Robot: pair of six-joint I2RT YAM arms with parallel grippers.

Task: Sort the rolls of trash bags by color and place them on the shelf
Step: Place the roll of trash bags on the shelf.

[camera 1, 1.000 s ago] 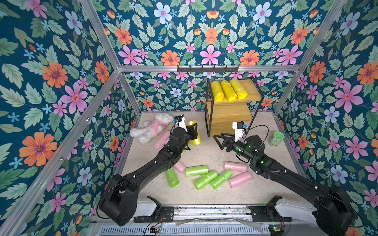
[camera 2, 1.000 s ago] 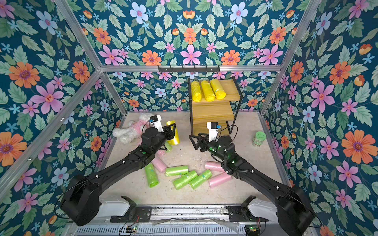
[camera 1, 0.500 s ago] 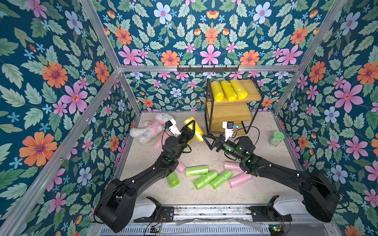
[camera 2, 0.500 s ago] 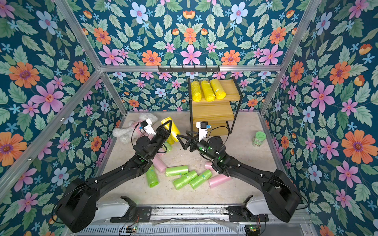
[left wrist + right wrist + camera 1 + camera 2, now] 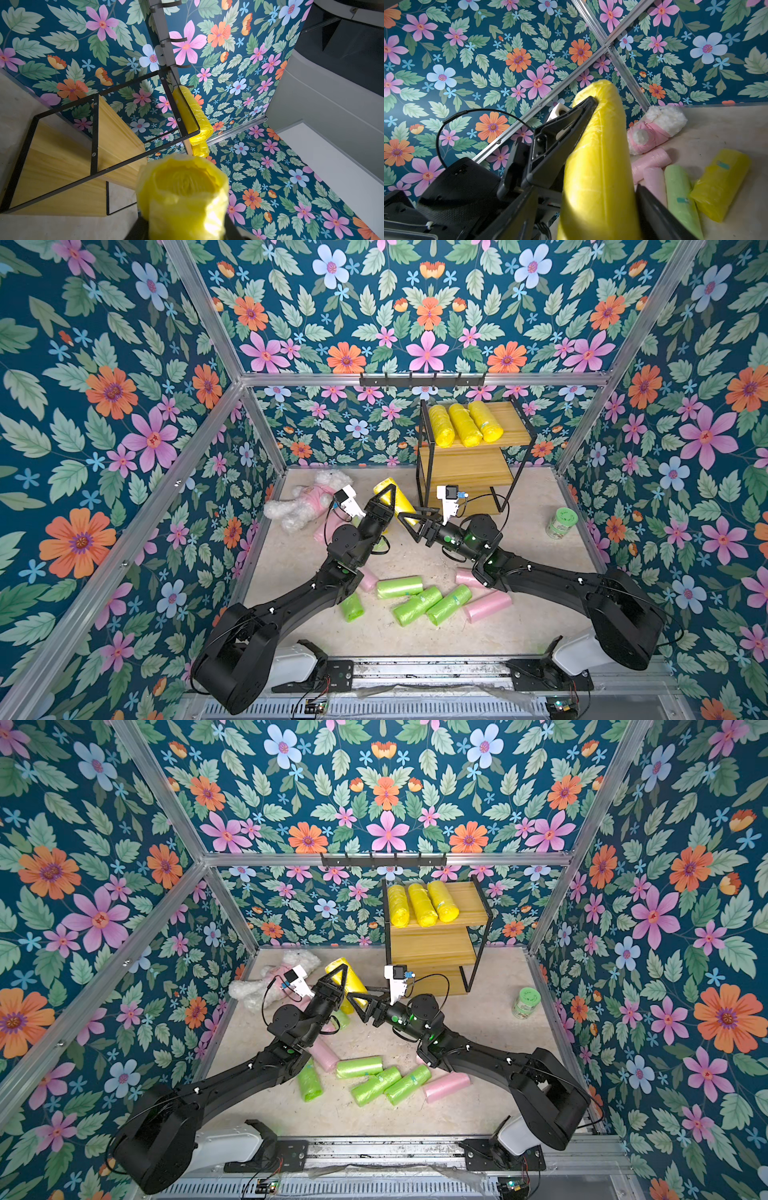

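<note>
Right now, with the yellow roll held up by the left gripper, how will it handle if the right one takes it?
Probably soft: the left gripper visibly dents the yellow roll. Its glossy, creased film may slip, so grip mid-body. Being a cylinder, it will likely roll once laid on the shelf.

**High pair, two wrist views**

Both top views look down from the front, sharing floor (image 5: 532, 539) and shelf (image 5: 465, 472). The left wrist view faces the shelf, the right wrist view a wall corner (image 5: 609, 48); both sit close on one roll (image 5: 182, 197).
</note>
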